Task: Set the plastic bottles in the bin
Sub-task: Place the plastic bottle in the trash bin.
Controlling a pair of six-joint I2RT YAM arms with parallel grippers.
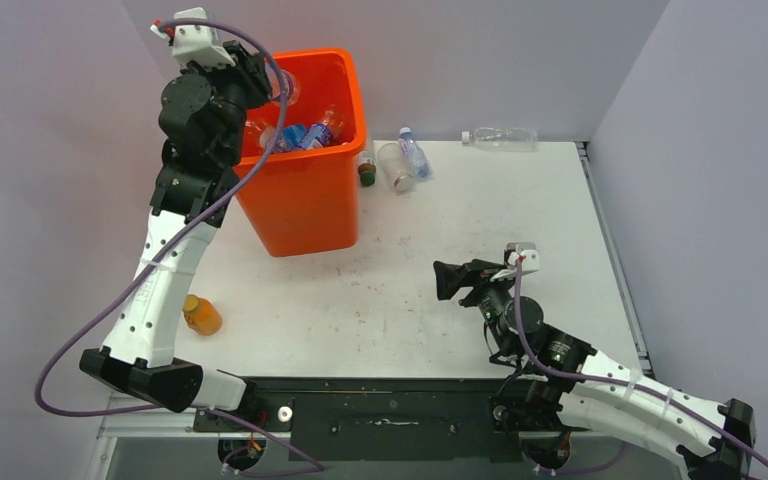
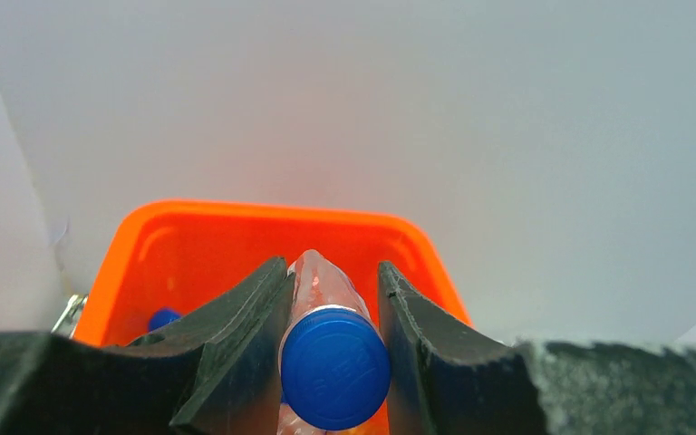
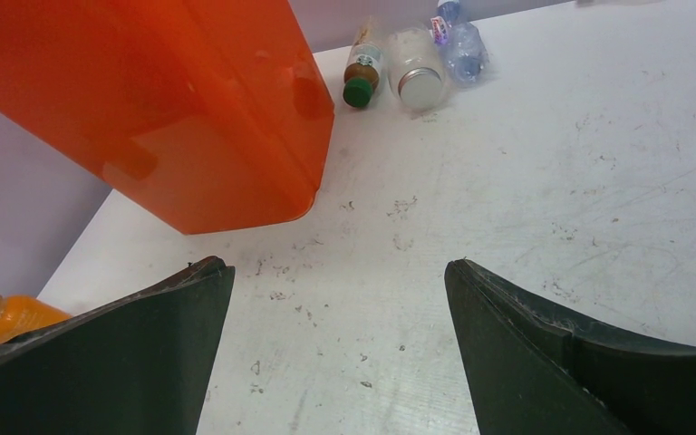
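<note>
Left wrist view: left gripper (image 2: 331, 267) pinched narrow on a clear bottle (image 2: 334, 367), blue cap twd the wrist, long axis running fwd past the fingertips. Bin (image 2: 236, 213) mouth sits just below & ahead of the tips, so letting go looks like the next call. Right gripper (image 3: 337, 265) wide, holding nothing, well above table (image 3: 553, 181), bin ahead-left of it. Held bottle is see-through w/ an orange tint off the bin.

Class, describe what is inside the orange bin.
Several clear bottles, some blue-labelled, lie inside the bin. The left arm covers its left side; whatever lies beneath the top bottles is hidden.
</note>
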